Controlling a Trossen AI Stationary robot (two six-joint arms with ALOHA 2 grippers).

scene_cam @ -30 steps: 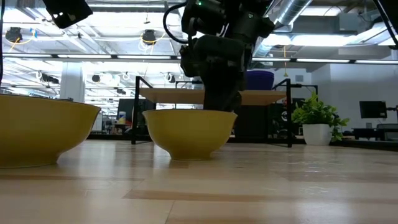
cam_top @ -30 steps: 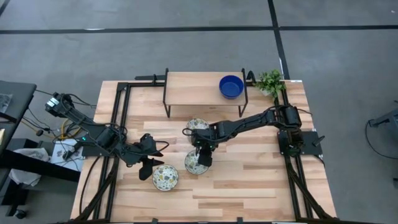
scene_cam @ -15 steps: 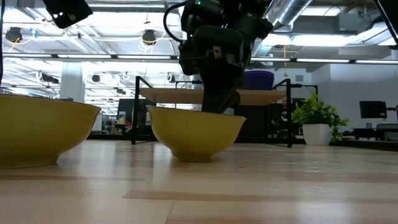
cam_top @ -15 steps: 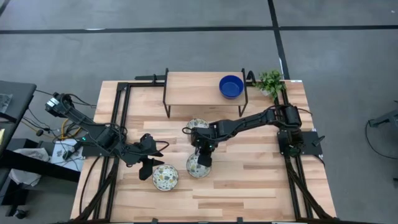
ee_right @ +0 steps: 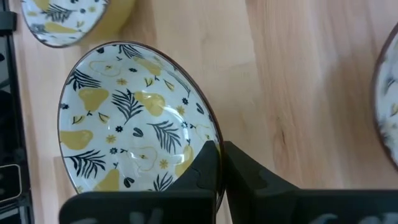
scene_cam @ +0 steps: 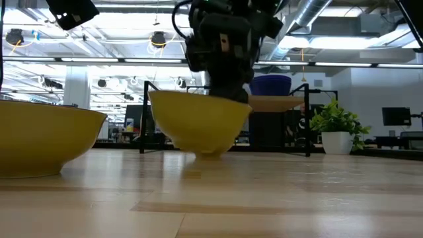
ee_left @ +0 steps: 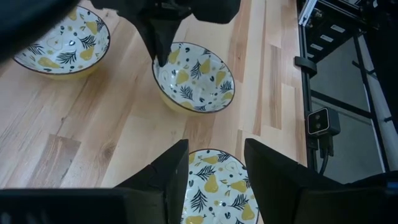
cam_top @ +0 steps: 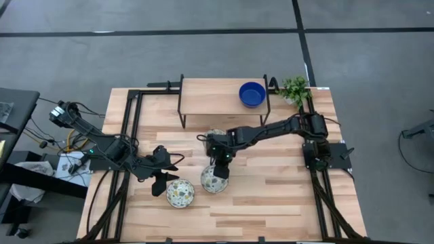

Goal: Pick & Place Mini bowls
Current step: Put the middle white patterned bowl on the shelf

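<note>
High view: right hand (cam_top: 220,169) clamped the rim of a patterned bowl (cam_top: 213,179) mid-surface (cam_top: 271,196); left hand (cam_top: 163,181) waited open by another bowl (cam_top: 180,193).
Low view: the gripped bowl, flat a second before, now tilted, barely off the wood — lift beginning.

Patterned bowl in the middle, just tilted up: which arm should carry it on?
Right. Its claw is already shut on that patterned bowl's rim, tipping it on the table. The left claw waits open beside another bowl.
</note>
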